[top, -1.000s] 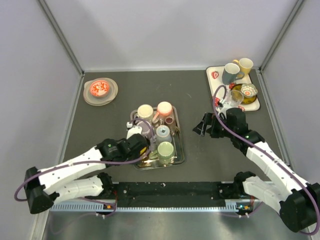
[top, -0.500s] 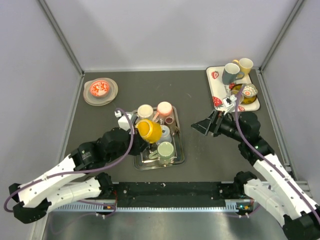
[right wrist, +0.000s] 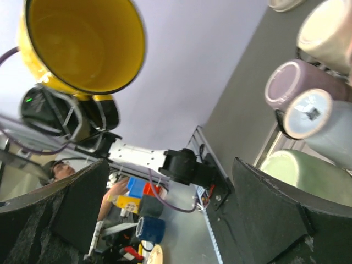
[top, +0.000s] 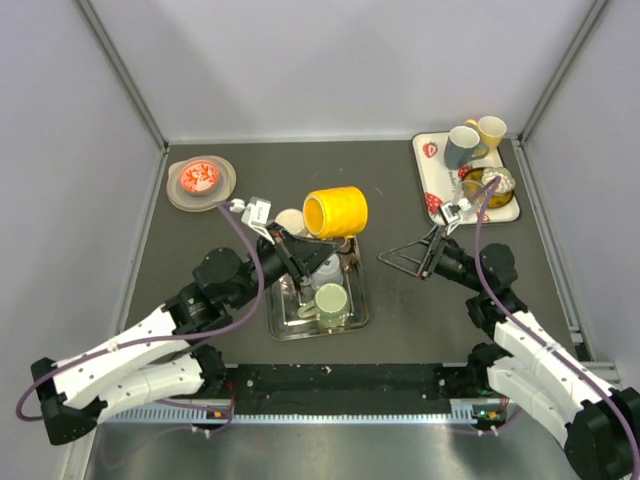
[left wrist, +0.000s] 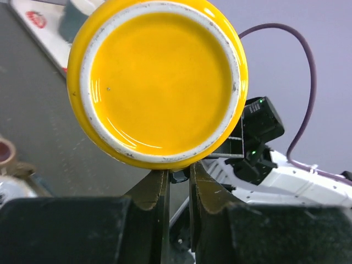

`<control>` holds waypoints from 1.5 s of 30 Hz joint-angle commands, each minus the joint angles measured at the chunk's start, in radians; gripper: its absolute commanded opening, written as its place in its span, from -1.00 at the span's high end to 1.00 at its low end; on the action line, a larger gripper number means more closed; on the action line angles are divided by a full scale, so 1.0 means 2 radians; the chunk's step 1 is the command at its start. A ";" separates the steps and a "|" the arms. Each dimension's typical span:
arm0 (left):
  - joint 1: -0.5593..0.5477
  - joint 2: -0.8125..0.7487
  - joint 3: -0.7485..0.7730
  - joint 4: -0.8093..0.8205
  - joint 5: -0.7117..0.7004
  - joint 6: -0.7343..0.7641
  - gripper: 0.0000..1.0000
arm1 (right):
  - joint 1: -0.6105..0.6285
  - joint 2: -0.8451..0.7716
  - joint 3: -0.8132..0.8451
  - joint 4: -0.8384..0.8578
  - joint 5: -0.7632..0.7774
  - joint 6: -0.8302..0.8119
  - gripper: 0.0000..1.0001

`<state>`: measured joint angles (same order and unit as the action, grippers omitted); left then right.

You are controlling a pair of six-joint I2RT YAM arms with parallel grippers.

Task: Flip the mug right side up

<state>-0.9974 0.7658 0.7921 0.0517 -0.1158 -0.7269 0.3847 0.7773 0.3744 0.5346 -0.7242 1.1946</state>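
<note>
**Q:** What surface is shown?

**A:** A dark grey table (top: 400, 190) enclosed by pale panels. The left gripper (left wrist: 179, 175) has its jaws nearly together, pinching the yellow mug (top: 335, 213) from beneath. The pinched part is hidden by the mug's body. The mug hangs in the air on its side, just past the left fingertips. Its base faces that wrist and its mouth faces the right gripper (top: 398, 260).

**Q:** And the right jaws?

**A:** They are spread wide and hold nothing. They stand apart from the mug's mouth.

**Q:** Which containers are loaded?

**A:** Below the left jaws, a steel tray (top: 318, 333) carries a pale green mug (top: 331, 300), a light blue mug (right wrist: 313, 118), a mauve mug (right wrist: 291, 85) and a cream mug (top: 290, 222). Which way up these stand cannot be told. Behind the right jaws, a white tray (top: 505, 213) holds a grey mug (top: 462, 147), a small yellow cup (top: 491, 130) and a patterned bowl (top: 490, 185). Well off to the outer side of the left jaws, a grey plate (top: 175, 197) holds a red-patterned dish (top: 200, 177).
</note>
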 commanded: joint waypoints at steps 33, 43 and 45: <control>0.095 0.195 -0.033 0.425 0.300 -0.190 1.00 | 0.012 0.115 0.074 0.222 -0.053 0.083 0.23; 0.095 0.205 -0.045 0.443 0.329 -0.201 1.00 | 0.012 0.115 0.086 0.230 -0.031 0.093 0.13; 0.094 0.202 -0.048 0.444 0.333 -0.203 1.00 | 0.012 0.121 0.093 0.227 -0.027 0.092 0.32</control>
<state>-0.7883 1.1877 0.6731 0.8120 0.4305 -1.1099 0.3935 1.0061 0.4728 0.9035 -0.8391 1.3796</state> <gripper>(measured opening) 0.170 0.404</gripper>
